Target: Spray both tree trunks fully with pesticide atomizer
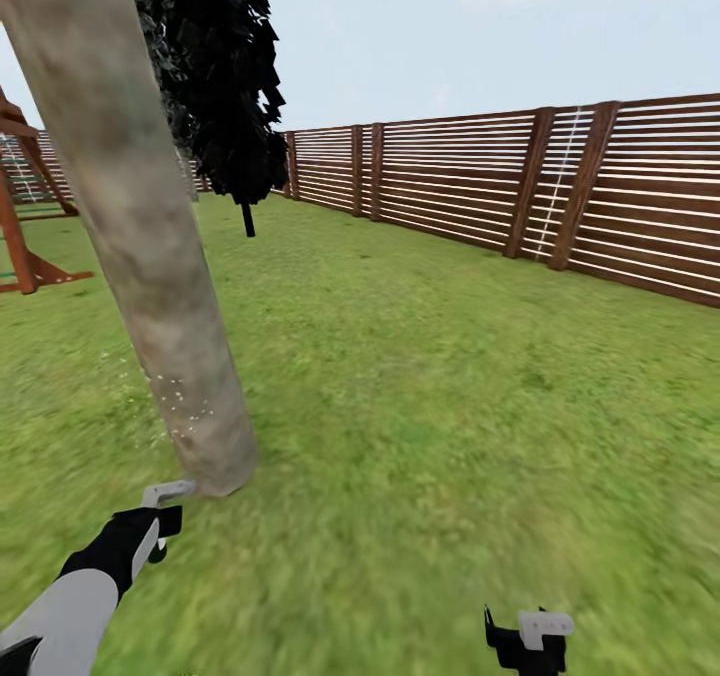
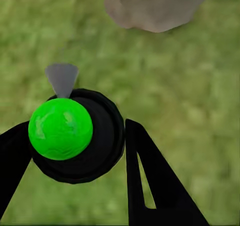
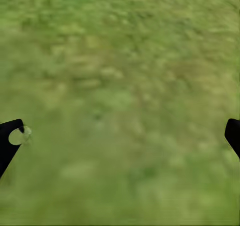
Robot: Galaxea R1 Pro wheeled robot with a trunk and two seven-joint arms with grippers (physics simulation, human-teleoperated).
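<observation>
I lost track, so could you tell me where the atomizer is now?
The atomizer sits in the left pincer, low at the head view's left beside the tree trunk.

Between our left gripper's (image 2: pixel 75 151) black fingers (image 2: pixel 150 181) sits the atomizer (image 2: pixel 80 136), green-topped; ahead of it, the tree trunk's (image 2: pixel 152 5) base on grass (image 2: pixel 190 85).

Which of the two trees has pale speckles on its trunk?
The thick grey-brown trunk beside the left gripper. The dark narrow tree near the fence stands farther back, its stem thin and plain.
</observation>
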